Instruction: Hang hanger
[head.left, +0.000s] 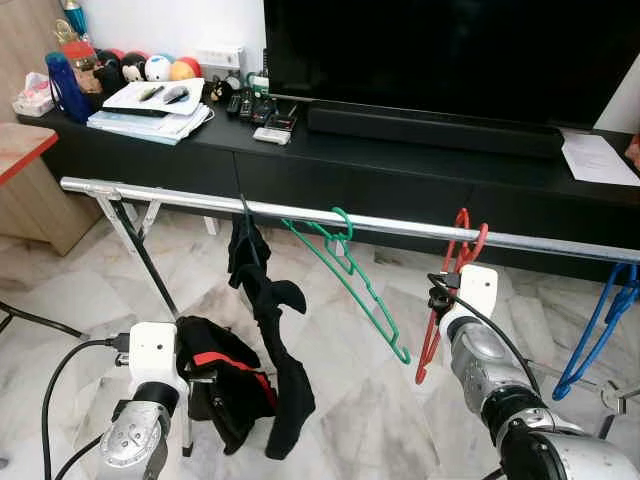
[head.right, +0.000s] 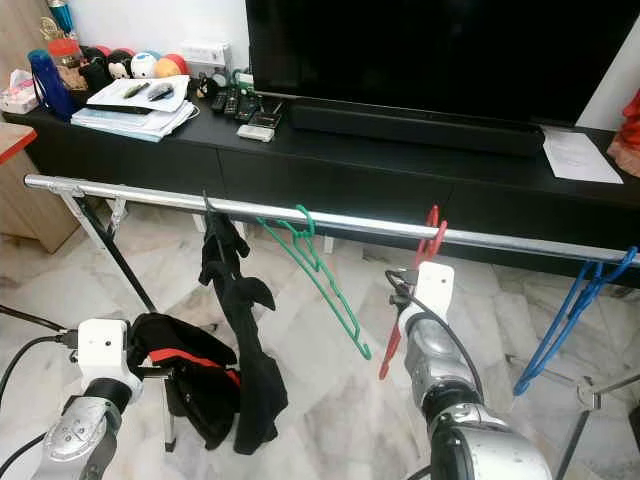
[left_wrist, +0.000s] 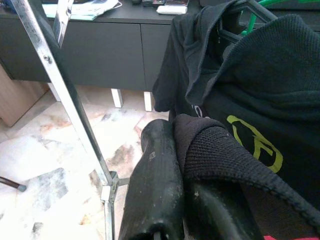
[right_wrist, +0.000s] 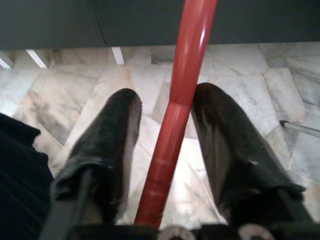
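A silver rail (head.left: 400, 222) runs across in front of me. On it hang a black garment (head.left: 262, 300), a green hanger (head.left: 352, 272), a red hanger (head.left: 447, 262) and a blue hanger (head.left: 598, 322). My right gripper (right_wrist: 167, 100) is just below the rail. Its fingers (right_wrist: 107, 135) stand open on either side of the red hanger's bar (right_wrist: 175, 120), whose hook is over the rail. My left gripper (left_wrist: 175, 135) is low at the left, shut on a fold of the black garment (left_wrist: 240, 100), which bunches around it (head.left: 225, 385).
Behind the rail stands a black TV cabinet (head.left: 330, 150) with a large TV (head.left: 450, 50), papers, remotes and small toys. The rail's folding leg (head.left: 135, 245) slants down at the left. A wooden table corner (head.left: 20, 145) is at far left. The floor is marble (head.left: 360, 410).
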